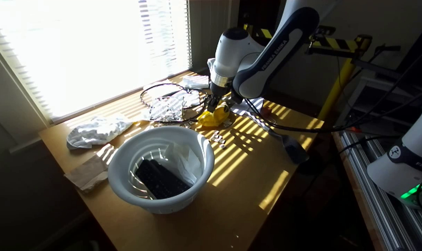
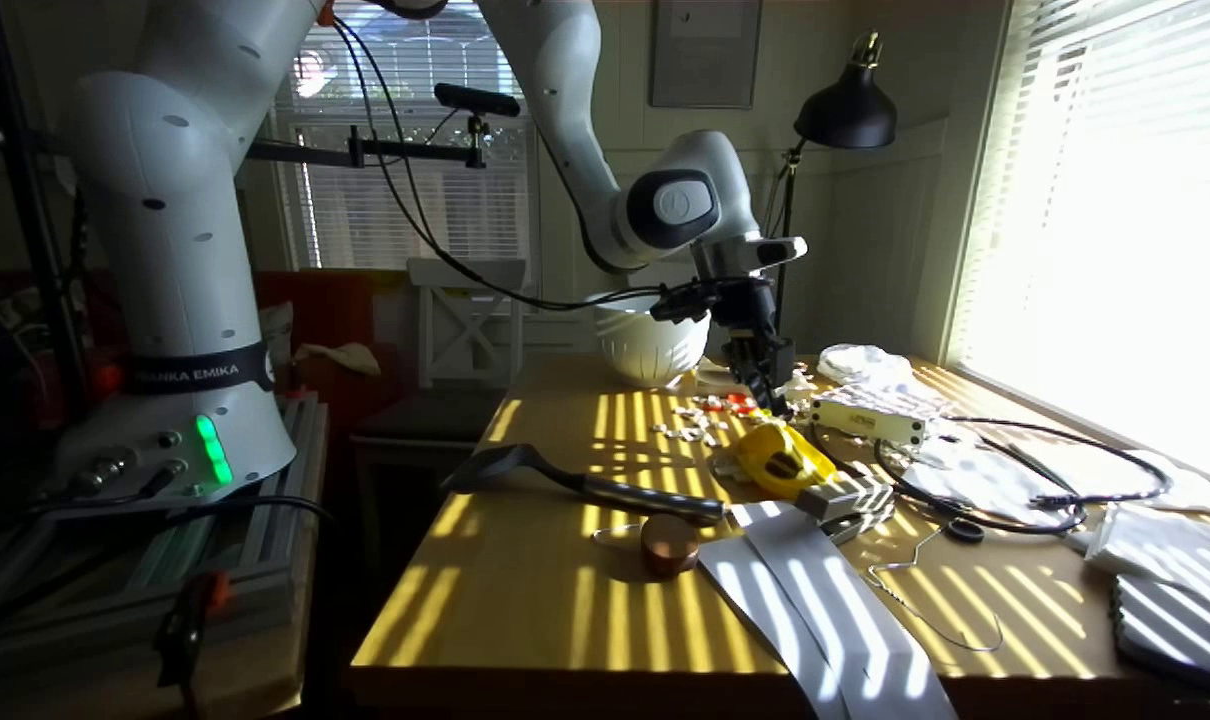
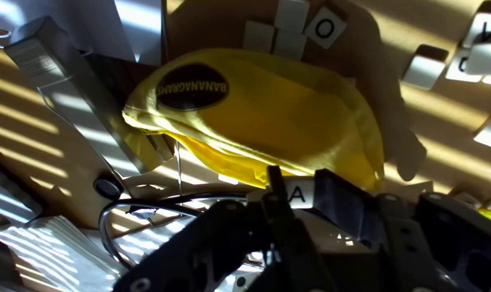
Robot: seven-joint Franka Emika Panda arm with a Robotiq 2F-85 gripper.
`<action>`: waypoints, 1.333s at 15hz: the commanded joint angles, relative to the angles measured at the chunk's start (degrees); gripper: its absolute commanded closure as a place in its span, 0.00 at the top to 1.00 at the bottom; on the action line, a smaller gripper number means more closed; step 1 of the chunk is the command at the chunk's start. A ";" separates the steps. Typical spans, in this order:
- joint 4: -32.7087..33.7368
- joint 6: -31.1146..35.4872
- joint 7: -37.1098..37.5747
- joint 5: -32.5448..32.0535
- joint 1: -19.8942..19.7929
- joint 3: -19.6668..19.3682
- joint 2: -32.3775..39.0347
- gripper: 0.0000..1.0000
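Observation:
My gripper has its fingers close together. Between the fingertips is a white letter tile marked A, which fills the gap from pad to pad. The tile is too small to make out in both exterior views. A yellow cloth Bananagrams bag lies just past the fingertips in the wrist view. In an exterior view, the gripper overlaps the top of the bag. In an exterior view, the fingertips are behind the bag. Loose tiles lie around the bag.
A white tub holds a black keyboard and white paper. A spatula, a small copper-coloured round object, white sheets and a grey box lie near the bag. A white box and cable loop are beside the gripper.

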 commanded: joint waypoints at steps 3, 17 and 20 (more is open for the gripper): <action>3.24 -0.49 -1.26 -0.05 -1.24 2.67 1.95 0.06; 17.16 -17.13 -12.72 13.25 -20.23 18.76 6.23 0.06; 19.16 -19.70 -13.32 14.38 -21.05 18.84 7.83 0.06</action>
